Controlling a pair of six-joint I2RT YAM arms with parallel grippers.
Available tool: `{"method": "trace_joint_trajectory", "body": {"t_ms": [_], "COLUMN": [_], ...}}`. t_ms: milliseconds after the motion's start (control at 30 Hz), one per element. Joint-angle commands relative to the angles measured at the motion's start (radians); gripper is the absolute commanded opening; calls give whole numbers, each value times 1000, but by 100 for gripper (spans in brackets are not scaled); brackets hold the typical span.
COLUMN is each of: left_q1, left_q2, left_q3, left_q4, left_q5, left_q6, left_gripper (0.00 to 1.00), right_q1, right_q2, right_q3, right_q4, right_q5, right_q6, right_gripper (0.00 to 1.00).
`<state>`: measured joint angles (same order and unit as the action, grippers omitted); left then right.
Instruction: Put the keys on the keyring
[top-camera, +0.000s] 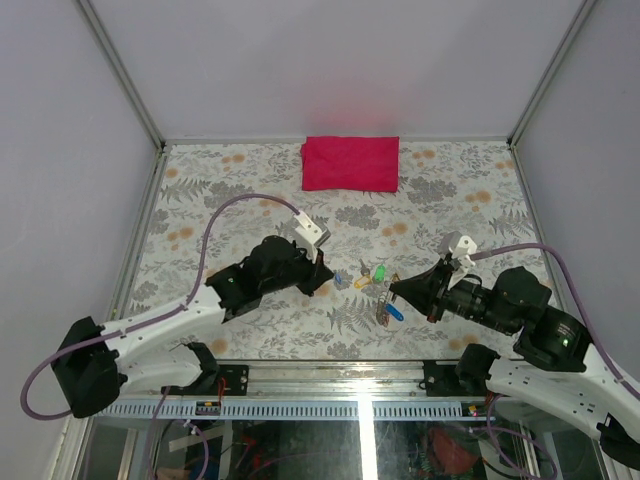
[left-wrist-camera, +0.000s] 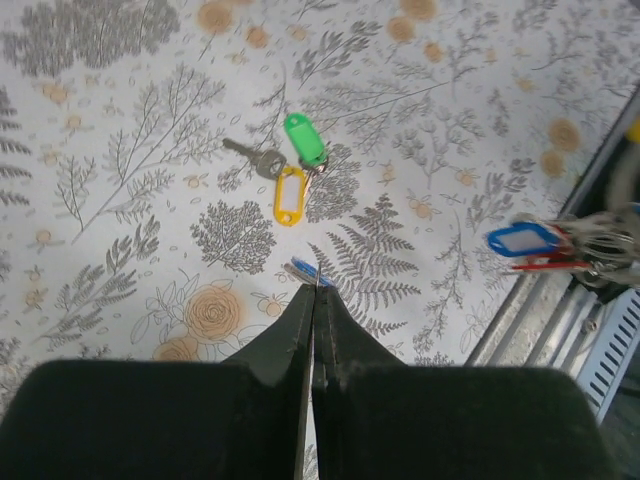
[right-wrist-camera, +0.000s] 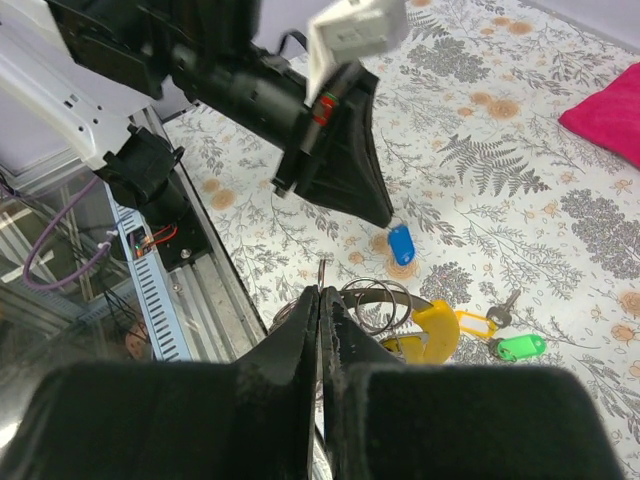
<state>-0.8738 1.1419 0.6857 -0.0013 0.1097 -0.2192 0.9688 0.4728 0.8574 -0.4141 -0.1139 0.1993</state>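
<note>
Two grippers faced each other over your floral-patterned counter (top-camera: 250, 190). Your left gripper (left-wrist-camera: 313, 298) was pinched tight on a small blue plastic key tag (left-wrist-camera: 303, 270), which poked out right at the fingertips. Your right gripper (right-wrist-camera: 320, 295) was closed too, gripping the thin silvery wire keyring (right-wrist-camera: 375, 300) at its tips, near the counter's front edge. A blue-framed tag (left-wrist-camera: 522, 240), a red tag (left-wrist-camera: 545, 266) and a solid yellow tag (right-wrist-camera: 435, 330) were bunched with it. Between the grippers, flat on the counter and off the keyring, lay a green plastic tag (left-wrist-camera: 305, 138), a yellow-framed tag (left-wrist-camera: 290, 194) and a plain silvery key (left-wrist-camera: 258, 160), clustered together.
</note>
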Motion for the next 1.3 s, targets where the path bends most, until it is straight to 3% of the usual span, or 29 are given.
{"method": "trace_joint_trajectory", "body": {"t_ms": [0, 333, 733, 1033, 1267], "left_q1": [7, 2, 2, 2, 2], "left_q2": [-100, -275, -340, -393, -393], "left_q3": [46, 106, 245, 260, 280], "left_q4": [-43, -86, -120, -146, -189], "left_q5": [97, 131, 65, 207, 339], "left_q6": [145, 231, 74, 182, 277], "left_gripper": [0, 0, 0, 0, 0], "right_q1": [8, 7, 7, 7, 7], "right_q2": [-10, 13, 142, 219, 293], "right_q3": [-9, -92, -46, -14, -16], "right_q4": [117, 284, 413, 504, 704], "right_q5": [-4, -126, -197, -331, -421], "right_q6": [-32, -70, 10, -3, 150], "right_gripper": [0, 0, 2, 3, 2]}}
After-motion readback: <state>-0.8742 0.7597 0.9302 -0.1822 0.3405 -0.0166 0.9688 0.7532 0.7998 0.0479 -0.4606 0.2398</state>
